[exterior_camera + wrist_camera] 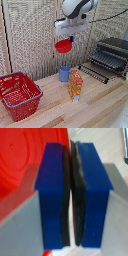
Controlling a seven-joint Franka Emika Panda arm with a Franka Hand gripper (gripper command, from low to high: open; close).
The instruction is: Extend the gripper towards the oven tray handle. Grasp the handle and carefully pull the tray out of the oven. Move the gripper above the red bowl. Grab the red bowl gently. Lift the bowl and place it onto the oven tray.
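Note:
High above the table hangs the red bowl (63, 46), held by its rim in my gripper (70, 39), which is shut on it. In the wrist view the blue fingertips (52, 198) press together on a thin dark edge, with the red bowl (22, 163) filling one side of the picture. The oven (113, 52) stands open at the exterior view's right, its tray (106, 60) pulled out over the lowered door. The bowl is to the exterior view's left of the tray, well above it. I cannot make out the oven tray handle.
A blue cup (64, 73) stands on the wooden table (95, 105) below the bowl. An orange box (75, 84) stands in front of the cup. A big red mesh basket (19, 94) sits at the exterior view's left.

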